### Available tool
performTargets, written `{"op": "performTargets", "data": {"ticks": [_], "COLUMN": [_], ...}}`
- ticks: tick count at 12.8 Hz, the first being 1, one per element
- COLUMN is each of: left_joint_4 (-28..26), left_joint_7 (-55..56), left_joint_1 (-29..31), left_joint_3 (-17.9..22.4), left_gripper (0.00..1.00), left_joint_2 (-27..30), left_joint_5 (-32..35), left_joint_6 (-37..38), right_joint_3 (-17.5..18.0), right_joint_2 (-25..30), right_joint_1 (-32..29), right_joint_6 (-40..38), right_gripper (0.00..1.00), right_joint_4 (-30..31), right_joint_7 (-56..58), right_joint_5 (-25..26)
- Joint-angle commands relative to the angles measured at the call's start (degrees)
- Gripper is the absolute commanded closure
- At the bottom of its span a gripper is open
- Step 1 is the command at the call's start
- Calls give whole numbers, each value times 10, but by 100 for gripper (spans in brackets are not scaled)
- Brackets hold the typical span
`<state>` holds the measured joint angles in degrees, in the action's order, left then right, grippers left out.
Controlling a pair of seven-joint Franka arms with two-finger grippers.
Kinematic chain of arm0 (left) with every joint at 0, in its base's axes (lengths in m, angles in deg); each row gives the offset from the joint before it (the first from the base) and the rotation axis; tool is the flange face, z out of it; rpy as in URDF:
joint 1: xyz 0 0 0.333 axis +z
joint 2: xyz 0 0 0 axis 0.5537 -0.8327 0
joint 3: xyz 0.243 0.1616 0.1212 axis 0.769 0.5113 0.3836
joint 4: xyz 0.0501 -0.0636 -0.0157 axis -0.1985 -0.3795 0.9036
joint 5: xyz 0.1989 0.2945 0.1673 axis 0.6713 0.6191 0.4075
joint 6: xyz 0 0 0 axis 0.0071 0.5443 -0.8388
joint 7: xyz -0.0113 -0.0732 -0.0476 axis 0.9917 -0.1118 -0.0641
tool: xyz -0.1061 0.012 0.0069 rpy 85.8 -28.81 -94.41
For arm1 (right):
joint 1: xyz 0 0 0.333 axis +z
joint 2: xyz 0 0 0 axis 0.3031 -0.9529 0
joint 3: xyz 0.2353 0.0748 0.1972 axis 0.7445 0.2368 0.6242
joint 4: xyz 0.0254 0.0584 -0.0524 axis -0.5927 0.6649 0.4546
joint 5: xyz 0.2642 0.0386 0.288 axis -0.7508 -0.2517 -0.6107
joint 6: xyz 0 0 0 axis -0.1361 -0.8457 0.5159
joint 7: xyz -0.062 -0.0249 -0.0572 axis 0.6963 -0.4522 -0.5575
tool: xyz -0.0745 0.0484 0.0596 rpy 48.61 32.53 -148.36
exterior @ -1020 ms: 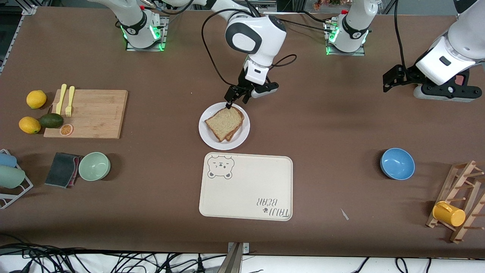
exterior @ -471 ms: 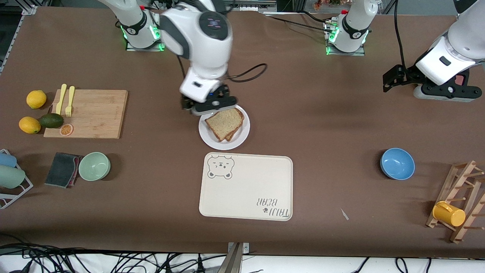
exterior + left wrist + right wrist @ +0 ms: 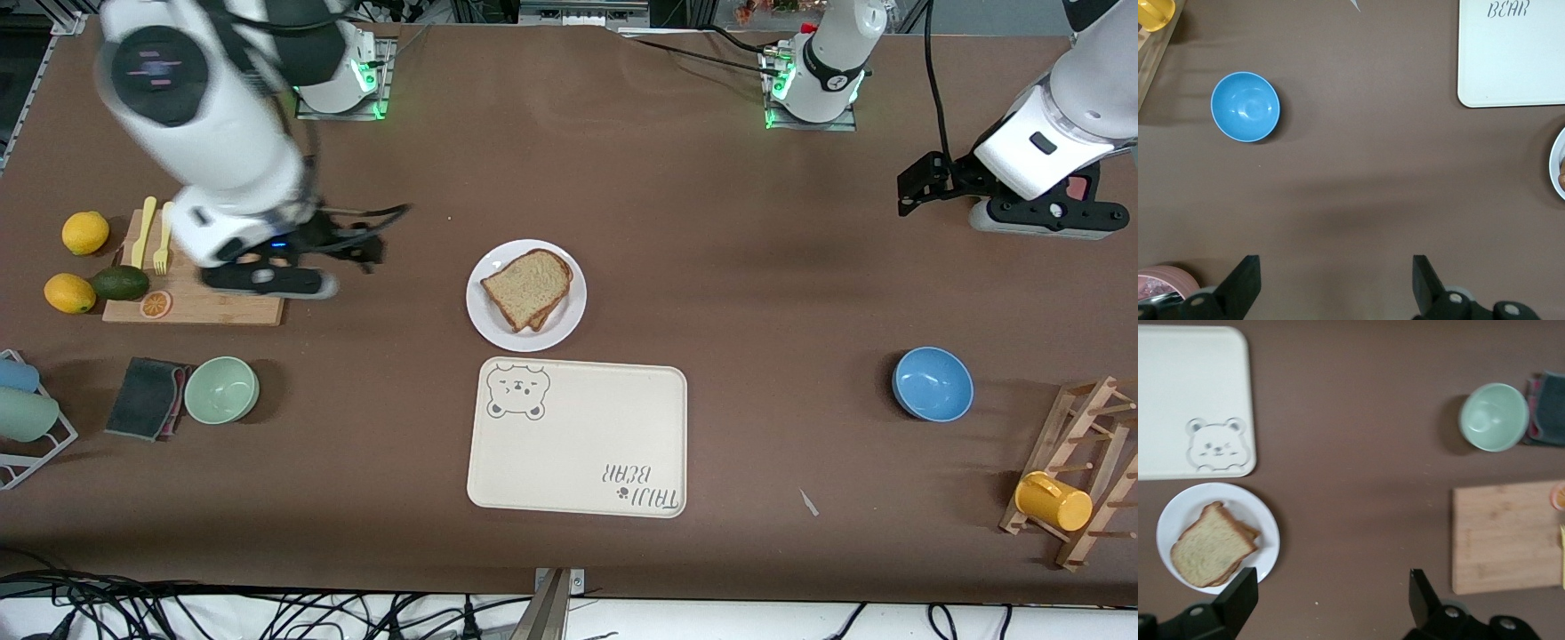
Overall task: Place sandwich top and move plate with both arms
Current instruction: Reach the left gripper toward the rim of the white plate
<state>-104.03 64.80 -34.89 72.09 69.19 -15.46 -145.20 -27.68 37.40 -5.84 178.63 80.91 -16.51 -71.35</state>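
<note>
Since the sandwich top (image 3: 526,286) already lies stacked on the plate (image 3: 494,324), both empty, open-fingered grippers, right gripper (image 3: 351,244) over the table near the cutting board (image 3: 233,256) and left gripper (image 3: 920,182) waiting at its end, have yet to move the plate.

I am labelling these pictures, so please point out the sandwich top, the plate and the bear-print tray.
sandwich top (image 3: 524,284), front view, middle of the upper bread slice.
plate (image 3: 487,322), front view, bare white rim nearest the tray.
bear-print tray (image 3: 582,440), front view, plain middle of its surface.
</note>
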Motion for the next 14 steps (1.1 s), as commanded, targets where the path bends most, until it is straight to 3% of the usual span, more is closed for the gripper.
{"op": "performTargets", "data": {"ticks": [1,4,6,7,9,14], "left_joint_4": [15,11,13,15,17,17], "left_joint_7": [-6,-7,-7,-7,-7,-8], "left_joint_1": [-2,-4,-5,-7,-7,-40], "left_joint_3": [-8,-8,-8,-8,-8,-8], "left_gripper": [0,0,0,0,0,0], "left_joint_2": [-12,-30,-60,-88,-131,-221], "left_joint_5": [4,-34,-64,-91,-163,-290], "left_joint_6": [11,12,11,11,6,-93], "right_joint_3": [-74,-118,-128,-114,-45,-46], "right_joint_2": [26,37,37,33,32,45], "right_joint_1": [3,3,-6,-41,-119,-125], "right_joint_6": [-25,-52,-56,-57,-51,-54], "right_gripper": [0,0,0,0,0,0], "right_joint_4": [15,20,21,17,21,56], "right_joint_7": [6,42,54,69,98,127], "right_joint_5": [-56,-54,-51,-58,-53,-50]}}
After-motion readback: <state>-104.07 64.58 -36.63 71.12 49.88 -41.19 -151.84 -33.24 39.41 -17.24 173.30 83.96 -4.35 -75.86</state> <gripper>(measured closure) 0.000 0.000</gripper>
